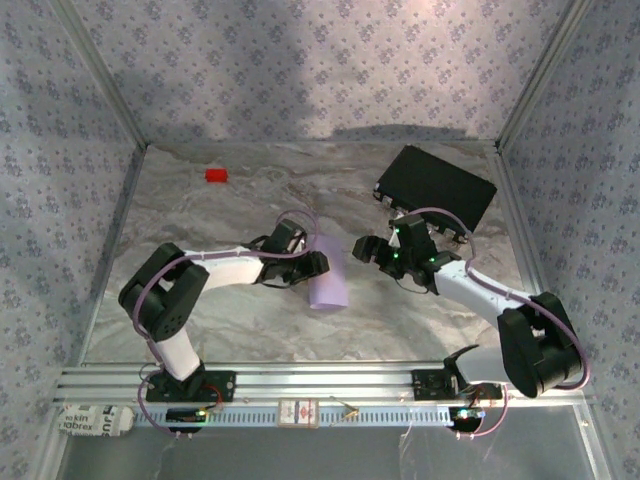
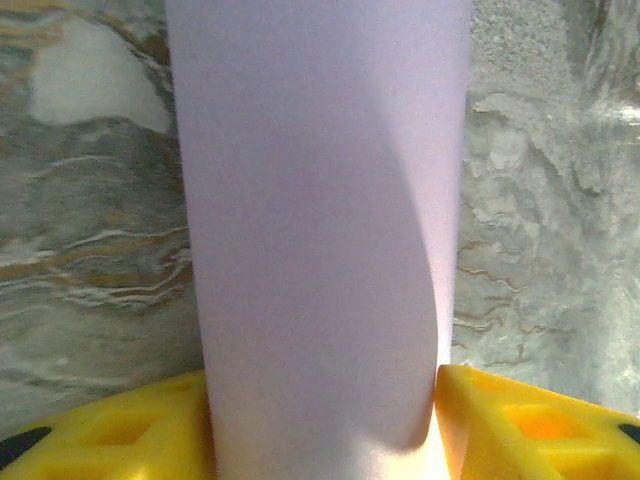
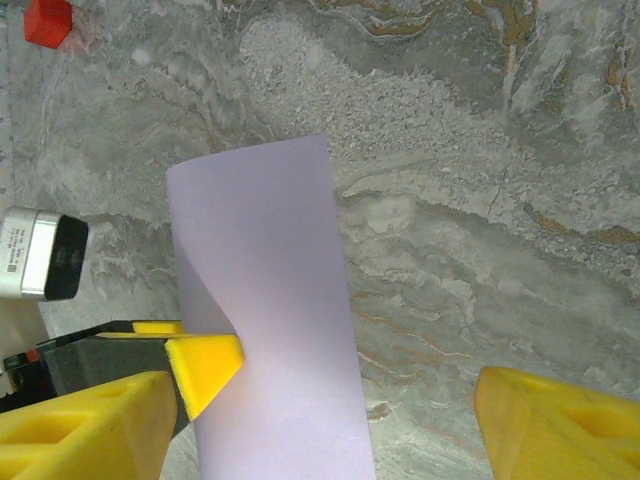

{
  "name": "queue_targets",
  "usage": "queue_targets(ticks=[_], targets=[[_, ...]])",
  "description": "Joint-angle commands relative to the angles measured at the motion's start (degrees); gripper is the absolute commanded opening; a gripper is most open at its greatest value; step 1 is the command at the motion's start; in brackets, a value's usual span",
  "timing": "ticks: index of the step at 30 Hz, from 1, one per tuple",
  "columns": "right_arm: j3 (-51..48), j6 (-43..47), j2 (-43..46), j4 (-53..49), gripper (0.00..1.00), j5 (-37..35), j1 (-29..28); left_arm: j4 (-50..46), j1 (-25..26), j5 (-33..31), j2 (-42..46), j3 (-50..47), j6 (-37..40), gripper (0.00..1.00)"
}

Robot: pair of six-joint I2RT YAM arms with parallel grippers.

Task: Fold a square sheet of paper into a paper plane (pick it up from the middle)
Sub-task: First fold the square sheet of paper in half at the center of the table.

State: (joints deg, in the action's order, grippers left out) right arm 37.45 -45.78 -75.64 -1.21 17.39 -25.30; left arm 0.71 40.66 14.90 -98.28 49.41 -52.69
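Top view, surface: a grey-veined marble table (image 1: 230, 320), with an aluminium rail (image 1: 330, 382) along the near edge, behind both pincers.
Top view, room: walls (image 1: 300, 70) with a pale floral print on three sides and metal posts in the corners.
Top view, count: two arms, one square sheet of paper (image 1: 328, 278), one red block (image 1: 216, 175) and one black case (image 1: 435, 185).
Top view, left pincer (image 1: 316, 264): its tips meet the left side of the square sheet of paper. The red block lies well beyond it and off to its left.
Top view, right pincer (image 1: 368, 250): it sits just across the lilac sheet from the left pincer, apart from the paper. The black case lies near it, on its far side.
Left wrist view, surface: marble shows on either side of the paper.
Left wrist view, sheet: it is bowed into a curve and runs straight ahead from between two yellow fingers (image 2: 120, 430), touching both.
Left wrist view, pincer state: grasping the curved sheet.
Right wrist view, surface: the same marble, with one red block far ahead to the pincer's left.
Right wrist view, count: two own yellow fingers, plus one yellow finger of the left pincer against the sheet's edge.
Right wrist view, pincer state: released, with the jaws wide. The sheet lies between them, clear of the right-hand finger.
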Motion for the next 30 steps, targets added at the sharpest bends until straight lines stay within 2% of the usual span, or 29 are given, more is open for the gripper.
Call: queue_targets(ticks=[1,13,30], targets=[[1.72,0.76,-0.73,0.16,0.80,0.02,-0.51,-4.74,0.22,-3.52,2.84,1.46,3.12,0.57],[2.03,0.82,-2.03,0.78,0.81,0.19,-1.24,-5.72,-0.04,-5.67,4.97,-0.45,4.76,0.52],[2.10,1.01,-2.45,0.39,0.81,0.28,-1.93,-5.24,-2.45,-0.15,0.42,-0.99,6.88,0.51]])
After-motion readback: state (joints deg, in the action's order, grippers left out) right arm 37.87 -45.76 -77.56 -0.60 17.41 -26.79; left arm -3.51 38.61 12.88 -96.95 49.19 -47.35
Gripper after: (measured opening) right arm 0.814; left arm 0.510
